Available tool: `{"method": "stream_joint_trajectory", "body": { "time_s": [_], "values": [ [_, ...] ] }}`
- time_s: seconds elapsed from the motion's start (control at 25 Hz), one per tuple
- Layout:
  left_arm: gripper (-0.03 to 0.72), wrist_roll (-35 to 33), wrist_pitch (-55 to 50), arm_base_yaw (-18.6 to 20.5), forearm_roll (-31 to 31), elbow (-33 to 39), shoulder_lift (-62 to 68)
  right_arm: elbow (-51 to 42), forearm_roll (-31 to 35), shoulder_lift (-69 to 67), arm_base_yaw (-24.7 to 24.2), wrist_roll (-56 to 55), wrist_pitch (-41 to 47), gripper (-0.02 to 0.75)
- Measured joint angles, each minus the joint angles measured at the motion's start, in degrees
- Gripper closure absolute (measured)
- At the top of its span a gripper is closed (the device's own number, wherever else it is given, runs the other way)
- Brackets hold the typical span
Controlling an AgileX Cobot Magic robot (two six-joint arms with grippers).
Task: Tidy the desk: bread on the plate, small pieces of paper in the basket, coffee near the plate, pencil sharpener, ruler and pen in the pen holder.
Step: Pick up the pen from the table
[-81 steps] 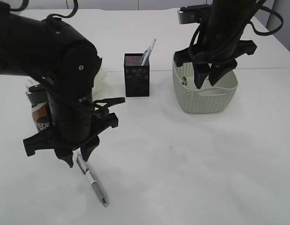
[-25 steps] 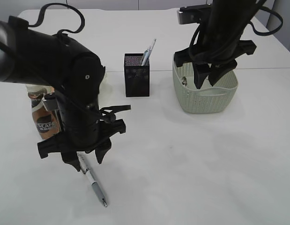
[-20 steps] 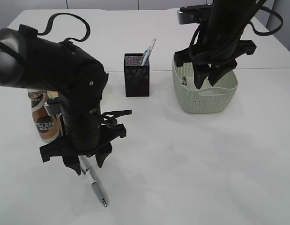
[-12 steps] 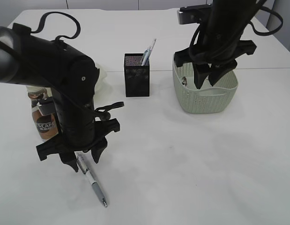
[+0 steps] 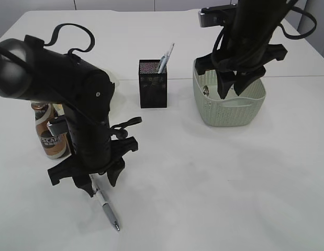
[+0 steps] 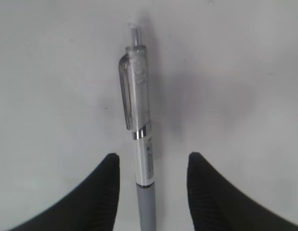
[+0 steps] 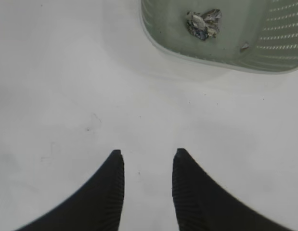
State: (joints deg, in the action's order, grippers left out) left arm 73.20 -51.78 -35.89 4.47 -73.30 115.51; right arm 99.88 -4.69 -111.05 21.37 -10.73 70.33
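So from where I'm sitting, the desk (image 5: 214, 183) is mostly bare white top. On the right side is the basket (image 5: 230, 107), the perforated green tub, with a crumpled bit of paper (image 7: 203, 23) already lying in it. The right gripper (image 5: 237, 86) hangs over the basket's mouth with its jaws partway apart and nothing between them.

Next down in size, the pen holder (image 5: 153, 83) sits mid-desk with something clear and slim sticking out of it, looks like the ruler (image 5: 166, 57), but I can't be sure at this resolution. The coffee (image 5: 51, 133) stands at the left, half hidden behind the left arm.

Smallest, and the one I care about: the pen (image 6: 141, 144). It lies flat on the desk at front left, tip toward the camera. The left gripper (image 6: 151, 190) is down over it, jaws partway apart, one finger on each side of the barrel and not touching it yet as far as the wrist view shows.

Handling-wise, I'd guess it's light, stiff and round, so it'll want to roll or squirt out if pinched off-centre. The upper half looks like smooth clear plastic with a clip, probably slick. The grey section lower down looks like a rubbery grip, and that's where I'd close, square across the barrel.
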Motion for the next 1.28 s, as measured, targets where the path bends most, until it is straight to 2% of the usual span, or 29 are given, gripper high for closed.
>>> {"method": "stream_joint_trajectory", "body": {
  "time_s": [1.28],
  "values": [
    [0.353,0.0,1.52,0.44,-0.85,0.0,3.16,0.0,-1.26,0.0,0.0,0.0,0.0,0.454]
  ]
}}
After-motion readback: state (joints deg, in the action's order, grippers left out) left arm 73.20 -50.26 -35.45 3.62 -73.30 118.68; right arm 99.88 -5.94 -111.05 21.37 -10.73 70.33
